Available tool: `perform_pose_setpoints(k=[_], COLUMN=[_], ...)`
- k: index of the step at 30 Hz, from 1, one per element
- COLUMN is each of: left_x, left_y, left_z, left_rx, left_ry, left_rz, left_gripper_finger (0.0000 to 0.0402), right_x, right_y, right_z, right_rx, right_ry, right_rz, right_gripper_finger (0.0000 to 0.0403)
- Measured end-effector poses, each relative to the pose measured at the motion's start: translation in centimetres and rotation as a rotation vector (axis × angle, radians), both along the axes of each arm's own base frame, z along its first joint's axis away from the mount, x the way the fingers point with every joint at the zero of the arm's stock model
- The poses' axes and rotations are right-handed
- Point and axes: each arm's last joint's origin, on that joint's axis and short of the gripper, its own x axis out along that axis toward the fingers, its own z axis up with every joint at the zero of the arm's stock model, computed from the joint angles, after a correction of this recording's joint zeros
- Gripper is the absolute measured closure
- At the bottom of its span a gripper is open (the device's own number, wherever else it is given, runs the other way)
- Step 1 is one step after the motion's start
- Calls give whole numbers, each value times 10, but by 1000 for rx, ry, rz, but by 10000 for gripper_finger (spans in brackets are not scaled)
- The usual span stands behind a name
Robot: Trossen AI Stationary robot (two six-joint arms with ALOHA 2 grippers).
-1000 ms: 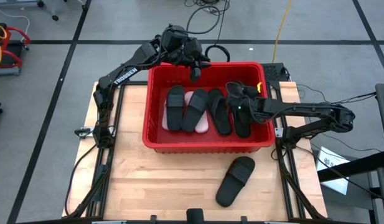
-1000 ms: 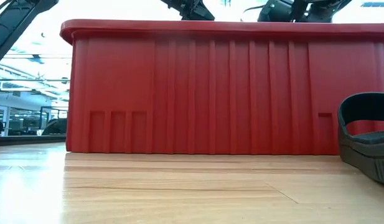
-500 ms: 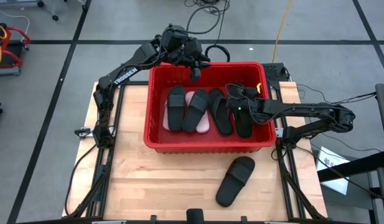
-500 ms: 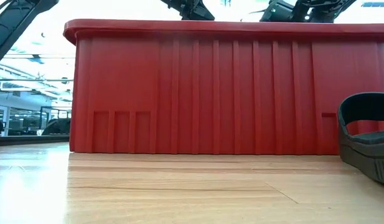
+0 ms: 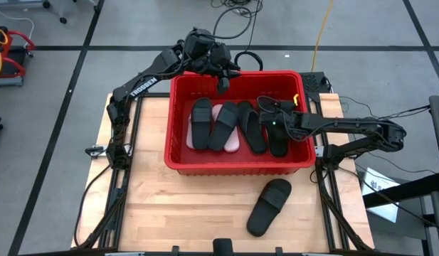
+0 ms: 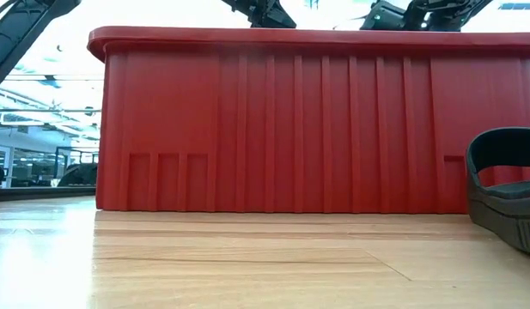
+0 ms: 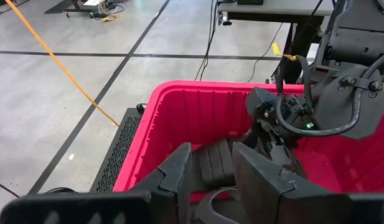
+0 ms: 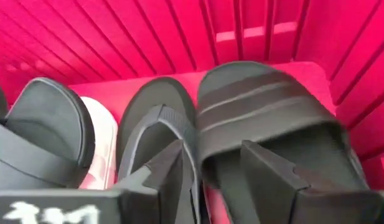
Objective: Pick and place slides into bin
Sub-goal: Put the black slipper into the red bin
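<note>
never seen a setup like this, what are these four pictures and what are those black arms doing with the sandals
It is one moment seen by four cameras: one overhead, one at table-top level, one on each arm's wrist. Two dark robot arms work at a wooden table, moving slides into a red bin. Several black slides and some pale pink ones already lie inside. One black slide waits on the table in front of the bin. The right gripper is inside the bin, fingers open just above a black slide, holding nothing. The left gripper hovers open at the bin's far rim, empty.
</note>
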Motion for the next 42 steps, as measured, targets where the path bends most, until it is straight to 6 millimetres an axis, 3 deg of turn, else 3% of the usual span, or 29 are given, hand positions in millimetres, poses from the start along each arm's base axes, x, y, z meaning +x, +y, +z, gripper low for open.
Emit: perform_pose_setpoints(k=[8,15,20,25,30,33,36,42], left_x=[0,-1,-5,-16,-35,-39,-35,1], left_y=[0,0,0,0,-6,-7,-8,-22], left_z=[-1,-2,1,12,23,23,23,5], left_rx=[-6,11,15,38,35,28,22,186], left_ry=[12,26,23,10,40,59,41,87], left_rz=[0,-7,-2,35,68,74,43,28], left_gripper_finger=[286,286,286,286,286,286,286,286], right_x=[-5,-21,-28,-33,-39,-42,-48,-63], right_y=[3,8,16,26,36,41,44,47], right_z=[11,39,65,86,94,97,102,110], right_rx=[6,-63,-203,-364,-450,-522,-576,-666], right_ry=[-34,-145,-199,-221,-171,-108,-80,-36], right_rz=[68,97,283,462,580,648,683,717], right_gripper_finger=[244,254,259,302,385,394,399,402])
